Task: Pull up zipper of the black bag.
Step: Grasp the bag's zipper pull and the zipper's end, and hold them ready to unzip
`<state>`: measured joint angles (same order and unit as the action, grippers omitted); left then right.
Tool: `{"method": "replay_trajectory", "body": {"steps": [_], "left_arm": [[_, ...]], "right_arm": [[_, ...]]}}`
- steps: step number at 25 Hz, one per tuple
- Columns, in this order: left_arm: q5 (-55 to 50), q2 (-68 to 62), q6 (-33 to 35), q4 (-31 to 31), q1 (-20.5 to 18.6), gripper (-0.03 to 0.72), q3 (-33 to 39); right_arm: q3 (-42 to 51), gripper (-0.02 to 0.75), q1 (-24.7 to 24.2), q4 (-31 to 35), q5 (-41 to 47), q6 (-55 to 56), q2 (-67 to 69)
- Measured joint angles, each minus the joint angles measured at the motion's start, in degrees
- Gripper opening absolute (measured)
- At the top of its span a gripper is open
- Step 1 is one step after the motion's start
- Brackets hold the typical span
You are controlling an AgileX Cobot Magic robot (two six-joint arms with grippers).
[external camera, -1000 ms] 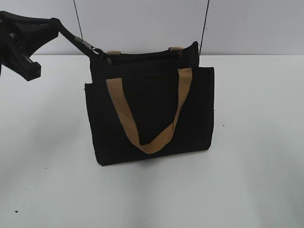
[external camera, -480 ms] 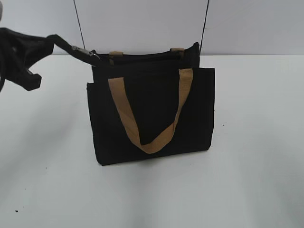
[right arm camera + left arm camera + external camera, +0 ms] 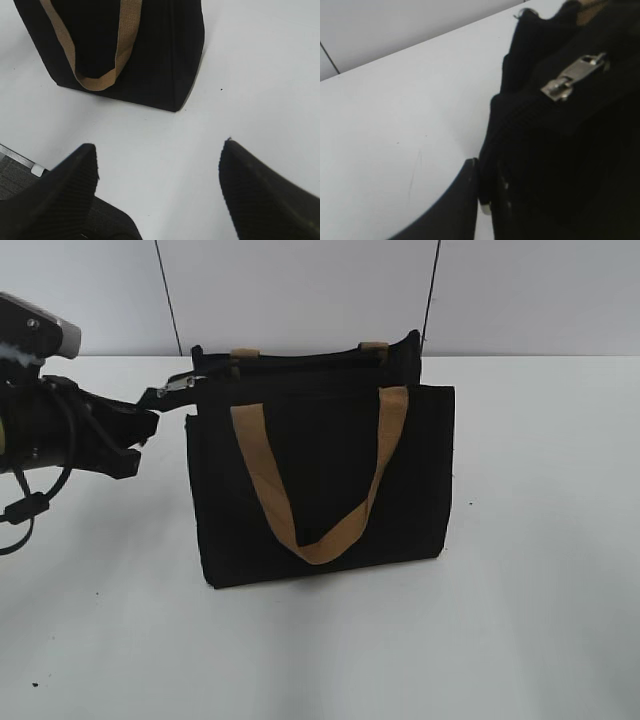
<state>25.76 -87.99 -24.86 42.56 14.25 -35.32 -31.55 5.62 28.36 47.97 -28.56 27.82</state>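
Note:
The black bag (image 3: pixel 320 480) stands upright on the white table, its tan handle (image 3: pixel 322 538) hanging down its front. The zipper (image 3: pixel 300 358) runs along the top rim and ends in a black fabric tail off the left corner, carrying the silver pull tab (image 3: pixel 176 385). My left gripper (image 3: pixel 143 420) is just left of the bag's upper corner. In the left wrist view its jaws (image 3: pixel 487 187) are shut on that black tail, below the pull tab (image 3: pixel 572 77). My right gripper (image 3: pixel 159 150) is open and empty over the table, short of the bag's corner (image 3: pixel 170 65); it is out of the exterior view.
The white table (image 3: pixel 540 590) stretches around the bag. Two thin black cables (image 3: pixel 432 290) hang down the wall behind it. The table's front edge (image 3: pixel 17 159) shows at the lower left of the right wrist view.
My left gripper has dropped from high at the upper left and come in beside the bag's corner. The zipper tail and pull tab came down with it.

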Motion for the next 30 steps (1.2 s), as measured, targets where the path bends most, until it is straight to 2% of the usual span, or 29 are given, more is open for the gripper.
{"method": "replay_trajectory", "body": {"steps": [2, 4, 5, 6, 8, 15, 19, 23, 30], "left_arm": [[0.14, -0.06, -0.07, 0.00, 0.53, 0.202, 0.00], [-0.51, -0.06, -1.20, -0.07, 0.65, 0.393, 0.00], [-1.23, -0.06, -2.08, -0.07, 0.65, 0.459, 0.00], [-2.42, -0.06, -2.97, -0.07, 0.70, 0.517, 0.00], [-4.75, -0.06, -3.94, -0.20, 0.77, 0.563, 0.25], [-4.71, -0.52, -4.68, 0.13, 0.95, 0.562, 4.85], [3.43, -3.57, -4.68, 1.74, 0.95, 0.552, 5.13], [10.21, -9.50, -4.26, 2.32, 0.95, 0.512, 4.73], [17.55, -17.67, 2.13, 1.82, 0.95, 0.428, 1.25]], "right_arm": [[0.00, 0.577, 0.00, 0.00, 0.00, -0.02, 0.00], [0.00, 0.577, 0.00, 0.00, 0.00, -0.11, 0.00], [0.00, 0.577, 0.00, 0.00, 0.00, -0.11, 0.00], [0.00, 0.577, 0.00, 0.00, 0.00, -0.11, 0.00], [0.00, 0.577, 0.00, 0.00, 0.00, -0.11, 0.07], [0.00, 0.577, 0.00, 0.06, 0.00, -0.11, 1.85], [0.00, 0.577, 0.00, 0.83, -0.13, -0.11, 3.26], [0.00, 0.577, 0.00, 2.85, -0.08, -0.18, 3.34], [0.00, 0.577, 0.00, 3.01, 1.09, -0.18, 3.34]]}}
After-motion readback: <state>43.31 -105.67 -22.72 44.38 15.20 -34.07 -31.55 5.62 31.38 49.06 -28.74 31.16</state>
